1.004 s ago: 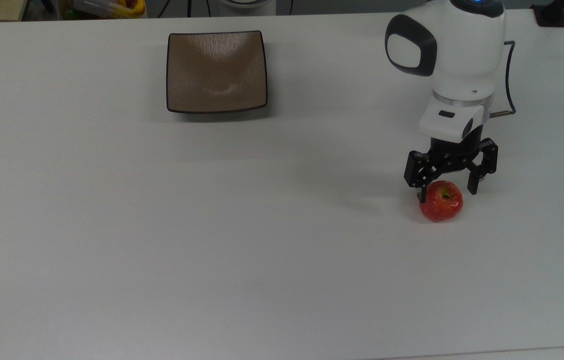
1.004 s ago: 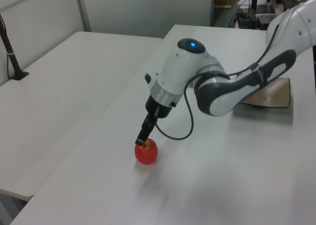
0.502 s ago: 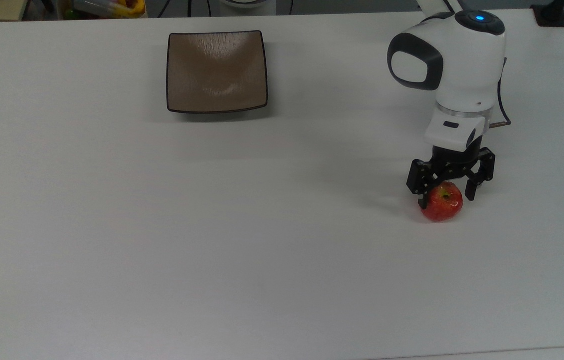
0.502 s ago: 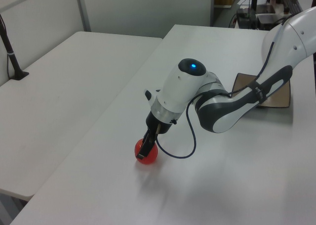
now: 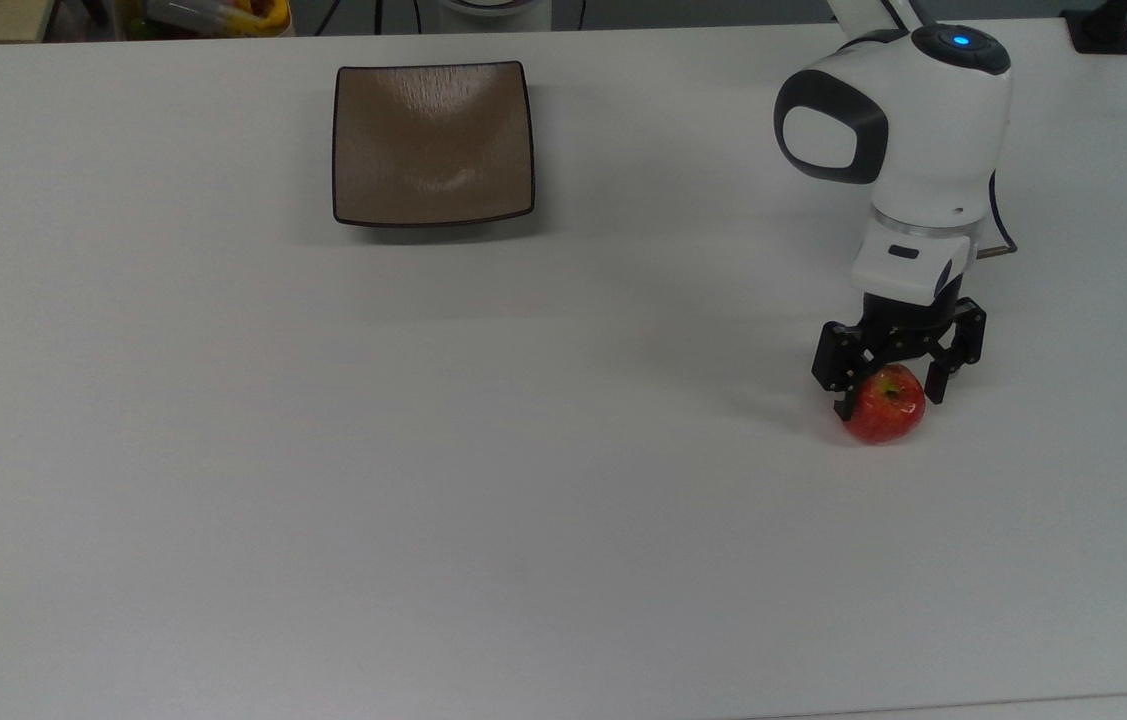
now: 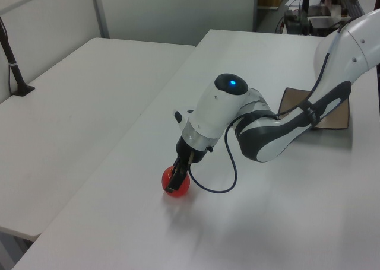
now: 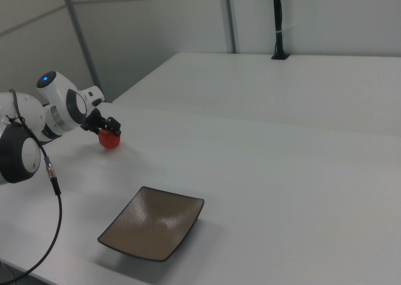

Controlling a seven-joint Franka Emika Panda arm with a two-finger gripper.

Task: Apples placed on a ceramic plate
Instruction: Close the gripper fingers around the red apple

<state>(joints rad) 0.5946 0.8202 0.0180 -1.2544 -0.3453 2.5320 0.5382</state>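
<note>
The claw [image 5: 887, 392] straddles the apple [image 5: 885, 408] on the worktop [image 5: 563, 480], its fingers spread to either side, not visibly pinching. The ceramic plate [image 5: 433, 143] lies well apart from the claw. The apple looks firm, light, glossy and rollable; best gripped across its widest middle.

I am finding no text, label, brand, number or sign that I can read anywhere around me.
</note>
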